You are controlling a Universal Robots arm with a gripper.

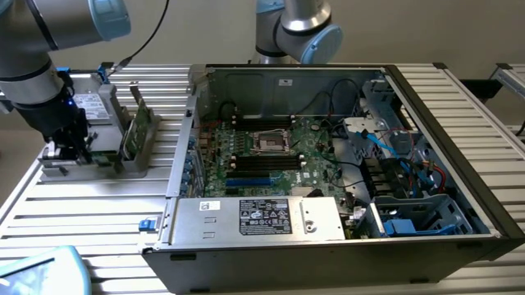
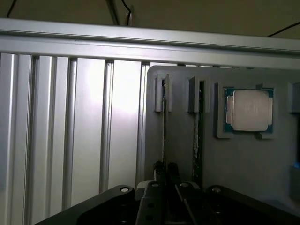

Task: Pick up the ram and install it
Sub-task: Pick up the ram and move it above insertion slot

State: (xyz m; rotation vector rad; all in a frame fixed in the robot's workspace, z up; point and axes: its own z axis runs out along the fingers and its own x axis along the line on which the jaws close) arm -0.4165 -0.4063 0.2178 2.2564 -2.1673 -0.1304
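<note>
On the table [image 1: 90,209], the holder [image 1: 131,167] lies at nine o'clock from the computer case [image 1: 328,264] (going by the exterior view). Inside the case, the power supply [image 1: 254,218] sits at six o'clock of the motherboard [image 1: 279,147]. In the holder, the ram [image 2: 164,126] stands on edge, another card [image 2: 198,140] beside it.

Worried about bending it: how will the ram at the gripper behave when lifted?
The ram is a thin board seen edge-on: probably light, fairly stiff, but fragile if twisted. Standing on edge in a narrow slot of the holder, it would likely tip without that support.
</note>
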